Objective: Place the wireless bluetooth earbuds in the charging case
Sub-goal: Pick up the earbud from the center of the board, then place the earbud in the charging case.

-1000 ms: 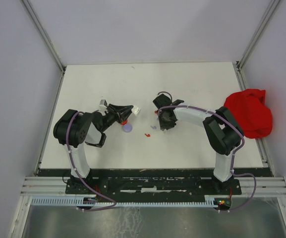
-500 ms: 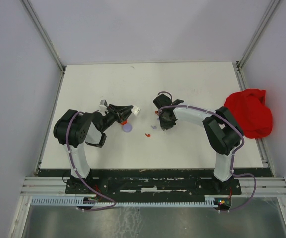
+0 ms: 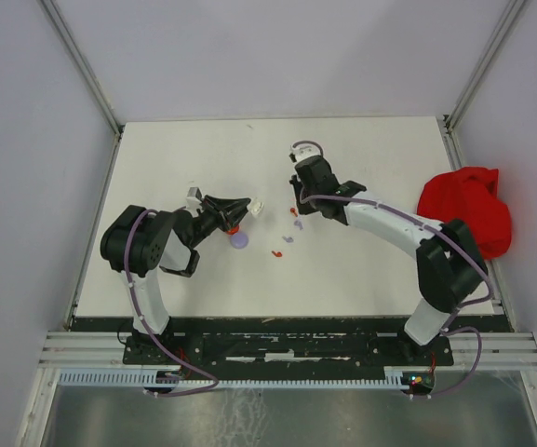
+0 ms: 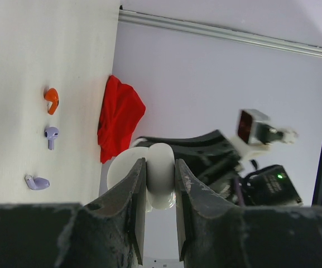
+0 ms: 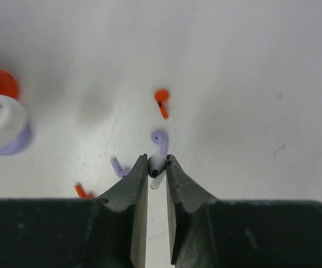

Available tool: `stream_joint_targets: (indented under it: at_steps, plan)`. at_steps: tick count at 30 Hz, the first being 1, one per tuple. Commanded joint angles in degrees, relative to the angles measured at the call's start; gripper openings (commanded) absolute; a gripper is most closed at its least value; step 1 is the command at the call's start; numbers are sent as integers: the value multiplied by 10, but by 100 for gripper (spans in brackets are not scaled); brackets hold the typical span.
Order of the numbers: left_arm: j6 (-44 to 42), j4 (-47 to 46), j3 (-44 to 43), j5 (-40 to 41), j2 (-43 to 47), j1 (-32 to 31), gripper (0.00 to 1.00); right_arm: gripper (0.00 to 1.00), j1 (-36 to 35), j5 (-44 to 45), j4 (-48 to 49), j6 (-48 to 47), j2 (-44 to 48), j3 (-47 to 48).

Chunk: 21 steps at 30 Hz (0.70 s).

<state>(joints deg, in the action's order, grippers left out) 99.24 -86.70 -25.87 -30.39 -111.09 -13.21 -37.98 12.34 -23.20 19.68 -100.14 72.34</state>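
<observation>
- Right wrist view: the right gripper (image 5: 157,162) is pressed together on a white earbud (image 5: 155,166). It pinches only the bud's head, and the stem hangs back between the fingers.
- The left gripper (image 4: 160,163) is clamped on a white rounded case (image 4: 161,153), which I take to be the charging case. It holds the case up off the table, well to the left of the right gripper.
- Slip risk: the pinch is small and on a smooth, rounded piece. A sideways knock against the case rim could twist the bud or pop it out.
- Misalignment risk: the stem's angle is hard to read from here. If it does not match the case's socket, the bud would jam or sit proud.
- Clutter risk: a purple earbud (image 5: 159,137) lies just ahead of the right fingertips, and another purple earbud (image 5: 118,166) lies just to their left. An orange-red earbud (image 5: 161,100) lies farther ahead. A low sweep would scatter them.
- Surface: a plain white table (image 3: 370,270), matte and faintly scuffed.
- Room: pale walls (image 3: 277,56) enclose the table, and a red cloth (image 3: 468,209) is bunched far out to the right gripper's right.
</observation>
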Motion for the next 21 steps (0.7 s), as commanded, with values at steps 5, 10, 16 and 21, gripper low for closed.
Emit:
stream_joint_targets:
  at_steps: [5,10,16,21]
  plan:
    - [17,-33,-30,-16,16,-10,3,4,-1,-113,392,-125,144,-110]
    - [22,-23,-49,-26,12,-17,3,2,-1,-193,598,-171,162,-196]
    - [31,-21,-63,-32,4,-28,3,0,-2,-254,772,-202,150,-282]
    - [31,-14,-71,-34,-1,-38,3,0,-4,-287,842,-221,132,-313]
